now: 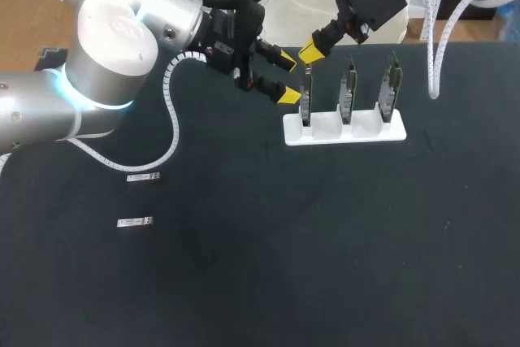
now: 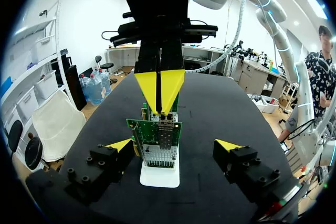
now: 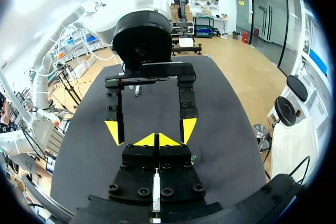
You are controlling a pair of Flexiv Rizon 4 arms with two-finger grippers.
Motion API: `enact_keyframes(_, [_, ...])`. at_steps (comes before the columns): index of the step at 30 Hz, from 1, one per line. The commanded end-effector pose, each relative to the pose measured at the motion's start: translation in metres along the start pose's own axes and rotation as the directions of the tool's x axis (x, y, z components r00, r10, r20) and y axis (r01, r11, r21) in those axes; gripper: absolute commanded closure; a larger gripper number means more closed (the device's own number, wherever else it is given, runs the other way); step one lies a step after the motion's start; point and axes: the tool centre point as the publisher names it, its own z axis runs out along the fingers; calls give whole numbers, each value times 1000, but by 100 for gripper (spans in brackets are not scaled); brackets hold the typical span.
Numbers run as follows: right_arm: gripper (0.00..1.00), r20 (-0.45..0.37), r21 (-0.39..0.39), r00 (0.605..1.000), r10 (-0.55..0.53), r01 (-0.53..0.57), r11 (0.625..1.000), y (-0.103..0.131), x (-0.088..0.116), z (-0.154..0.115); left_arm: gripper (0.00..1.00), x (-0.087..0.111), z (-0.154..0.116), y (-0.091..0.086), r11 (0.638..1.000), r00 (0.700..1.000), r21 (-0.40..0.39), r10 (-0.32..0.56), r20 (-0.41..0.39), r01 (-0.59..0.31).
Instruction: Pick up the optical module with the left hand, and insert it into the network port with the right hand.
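Silver arms (image 1: 106, 46), glowing blue rings (image 1: 58, 89), white ribbed cables (image 1: 171, 111), black left hand (image 1: 286, 77) and right hand (image 1: 310, 53), yellow fingertips (image 1: 288, 95)

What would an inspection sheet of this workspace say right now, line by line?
Surface: dark table.
Job's things: white rack holding three upright network cards; two optical modules lying flat on the table, well away from it.
Clutter: nothing seen.
Hands: left hand open beside the end card; right hand shut, tips over that card.
Cables: white hose looped over the table on my left, another hanging on my right.
Surroundings: lab with shelves, chairs and a person nearby.
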Motion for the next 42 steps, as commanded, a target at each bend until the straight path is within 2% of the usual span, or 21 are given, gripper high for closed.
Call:
enact_keyframes(1, [100, -4, -1, 1000, 5, -5, 1000, -3, 1, 1, 0, -1, 1, 1, 1000, 1000, -1, -2, -6, 2])
enact_keyframes(26, [100, -5, -5, 1000, 27, -27, 1000, -3, 9, 9, 0, -1, 1, 1, 1000, 1000, -1, -2, -6, 2])
enact_keyframes(37, [100, 42, -7, 999, 15, -15, 1000, 1, 0, -3, 0, -1, 1, 1, 1000, 1000, -1, -2, -6, 2])
enact_keyframes(42, [100, 113, -10, 994, 10, -9, 1000, 3, -11, -17, 0, -1, 1, 1, 1000, 1000, -1, -2, -6, 2])
